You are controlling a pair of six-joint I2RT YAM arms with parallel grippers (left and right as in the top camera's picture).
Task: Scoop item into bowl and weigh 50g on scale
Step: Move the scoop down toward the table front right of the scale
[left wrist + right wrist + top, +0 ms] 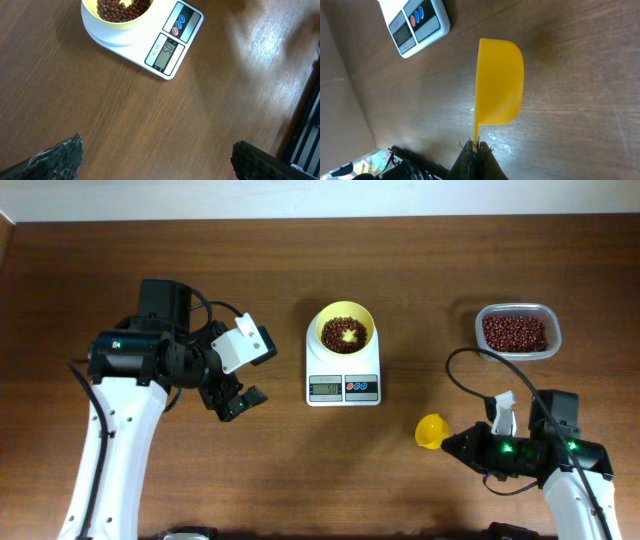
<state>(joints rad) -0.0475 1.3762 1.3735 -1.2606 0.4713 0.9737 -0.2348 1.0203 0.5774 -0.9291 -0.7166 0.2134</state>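
Yellow plastic measuring scoop (500,82) w/ handle is pinched in the right gripper (475,147), jaws clamped on the handle end. The cup looks empty and is tipped sideways low over the brown wooden table (300,480); can't tell if it's touching.

Small dark red-brown beans (330,332) sit in the small round pale-yellow plastic bowl (370,318), on top of the white rectangular digital kitchen scale (343,388). More are in the clear rounded-rectangular plastic container (555,330), back right.

Grey display (165,50) seems to read approx. 50, but the digits are blurry.

Left gripper (238,400): jaws apart, empty, left of scale.

Weighing prob. done, so lay the scoop flat well clear of the scale w/o jolting table or bowl. Let go only once it rests, then recheck the reading.
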